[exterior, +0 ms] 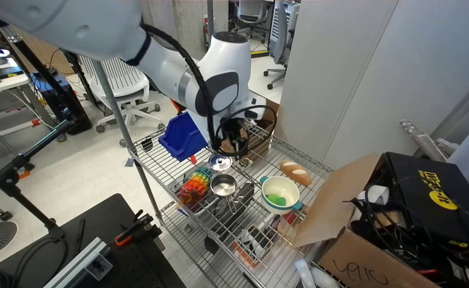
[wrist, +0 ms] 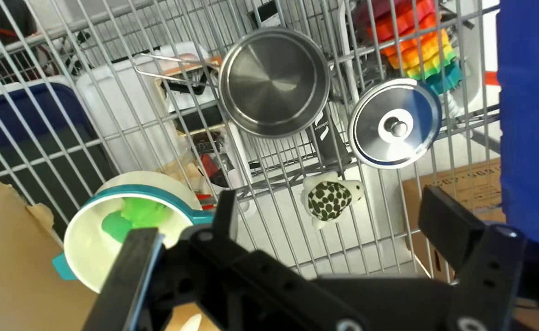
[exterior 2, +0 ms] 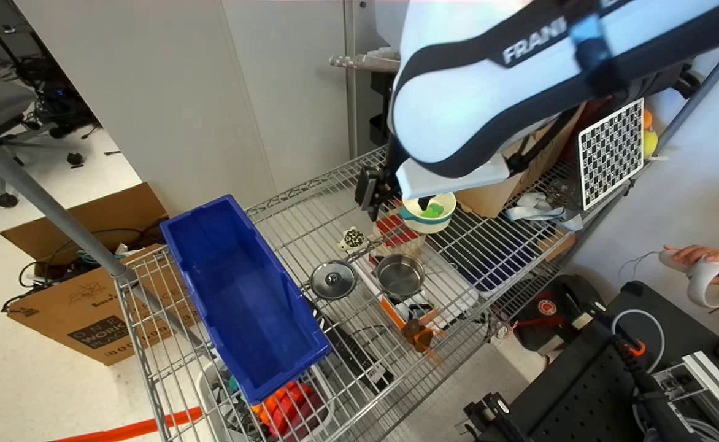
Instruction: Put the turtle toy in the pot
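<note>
The turtle toy [wrist: 329,201], cream with a dark-spotted shell, sits upright on the wire shelf [exterior 2: 316,184]; it shows in both exterior views [exterior: 244,163] [exterior 2: 353,238]. My gripper [wrist: 336,219] is open and empty above the shelf; the turtle appears between its fingers in the wrist view, apart from them. A steel pot [wrist: 274,82] with a wire handle stands beside the turtle, uncovered and empty; it also shows in both exterior views [exterior: 223,185] [exterior 2: 400,276]. A cream pot with teal rim and handles [wrist: 83,225] holds green pieces [wrist: 143,213]; it also shows in an exterior view [exterior: 280,192].
A steel lid [wrist: 394,124] lies beside the steel pot and the turtle. A blue bin [exterior 2: 243,301] stands at one end of the shelf. A bread loaf toy [exterior: 295,173] lies near the cream pot. An open cardboard box [exterior: 362,256] stands beyond the cream pot.
</note>
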`<action>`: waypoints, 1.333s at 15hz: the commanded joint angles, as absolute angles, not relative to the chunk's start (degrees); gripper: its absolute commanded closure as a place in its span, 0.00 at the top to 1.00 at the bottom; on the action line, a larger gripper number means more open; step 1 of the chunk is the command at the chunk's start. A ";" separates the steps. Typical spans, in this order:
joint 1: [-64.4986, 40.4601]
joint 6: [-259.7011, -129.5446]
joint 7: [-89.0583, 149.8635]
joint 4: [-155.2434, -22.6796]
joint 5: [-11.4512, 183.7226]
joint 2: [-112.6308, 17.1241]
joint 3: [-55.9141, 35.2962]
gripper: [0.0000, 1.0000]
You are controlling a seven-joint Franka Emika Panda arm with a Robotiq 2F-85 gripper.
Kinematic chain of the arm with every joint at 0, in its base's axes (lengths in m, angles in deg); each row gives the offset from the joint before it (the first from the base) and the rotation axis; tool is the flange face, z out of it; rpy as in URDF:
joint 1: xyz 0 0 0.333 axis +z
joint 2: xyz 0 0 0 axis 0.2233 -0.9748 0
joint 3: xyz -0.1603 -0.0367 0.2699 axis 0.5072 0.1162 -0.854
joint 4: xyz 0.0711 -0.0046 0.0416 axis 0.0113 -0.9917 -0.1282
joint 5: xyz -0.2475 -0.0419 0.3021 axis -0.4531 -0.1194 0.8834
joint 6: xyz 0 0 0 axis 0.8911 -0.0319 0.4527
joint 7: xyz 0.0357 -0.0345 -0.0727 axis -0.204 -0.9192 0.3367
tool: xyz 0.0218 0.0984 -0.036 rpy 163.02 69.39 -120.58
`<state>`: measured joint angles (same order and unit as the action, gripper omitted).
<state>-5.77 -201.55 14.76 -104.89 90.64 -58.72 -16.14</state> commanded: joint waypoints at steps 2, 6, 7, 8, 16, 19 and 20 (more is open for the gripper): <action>-1.68 -198.53 9.38 -87.23 88.88 -74.06 -12.75 1.00; 0.28 -195.78 6.84 -75.18 89.46 -84.87 -10.77 1.00; 0.51 -194.42 6.43 -72.24 89.64 -87.18 -10.59 1.00; 0.77 -193.17 5.96 -69.37 89.63 -89.41 -10.29 1.00; 0.41 -181.75 3.69 -47.48 89.92 -103.26 -10.10 0.74; -0.22 -177.17 2.73 -39.40 89.54 -108.21 -9.44 0.50; -0.34 -175.60 2.47 -36.79 89.45 -109.79 -9.04 0.42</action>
